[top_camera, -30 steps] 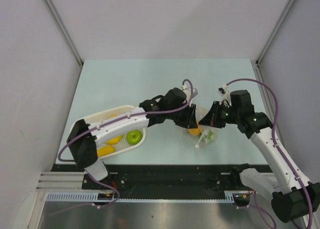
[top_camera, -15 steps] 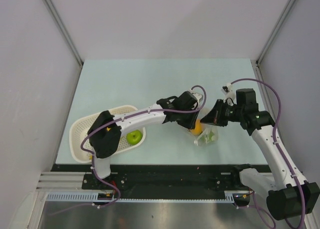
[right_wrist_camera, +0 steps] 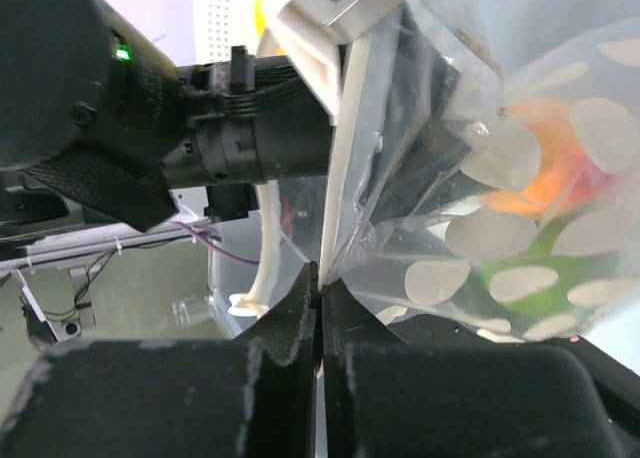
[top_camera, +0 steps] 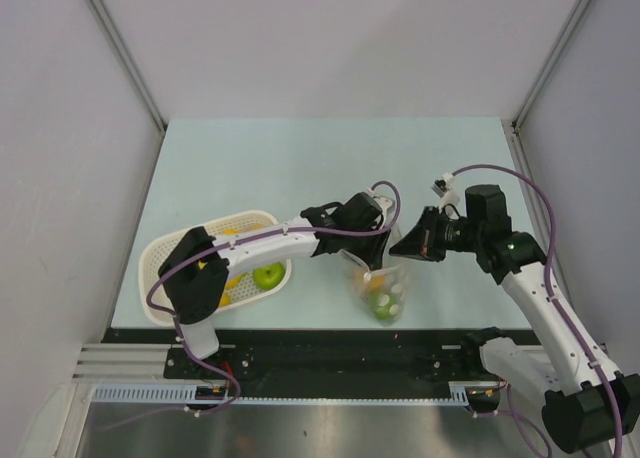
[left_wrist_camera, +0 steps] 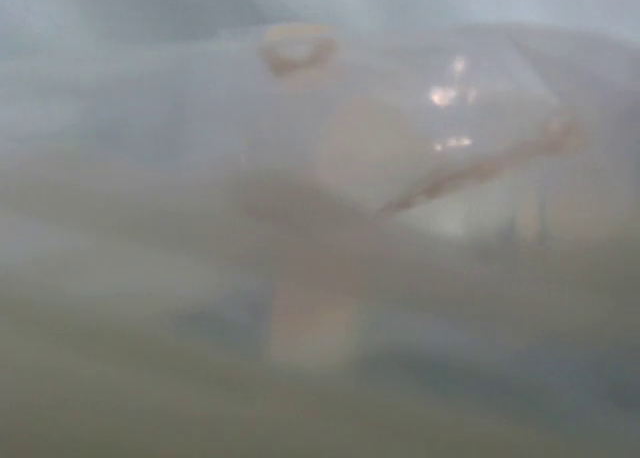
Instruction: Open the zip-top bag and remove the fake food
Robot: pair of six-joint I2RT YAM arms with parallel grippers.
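Observation:
The zip-top bag (top_camera: 383,290) hangs between my two grippers near the table's front edge. It is clear plastic with white spots. Inside it are a green apple (top_camera: 380,304) and an orange piece, which also show in the right wrist view as green (right_wrist_camera: 560,270) and orange (right_wrist_camera: 545,188). My right gripper (top_camera: 402,246) is shut on the bag's (right_wrist_camera: 520,98) edge, jaws pressed together (right_wrist_camera: 320,278). My left gripper (top_camera: 368,263) points down at the bag's top. Its black fingers lie against the plastic. The left wrist view is a blur of plastic, so its jaws are hidden.
A white perforated basket (top_camera: 160,253) sits at the front left, under the left arm. It holds a green apple (top_camera: 268,274) and yellow bananas (top_camera: 232,280). Grey walls enclose the table on three sides.
The bag has swung left and toward the front edge, now hanging lower. My left gripper has drawn back and down with it. My right gripper has shifted slightly left.

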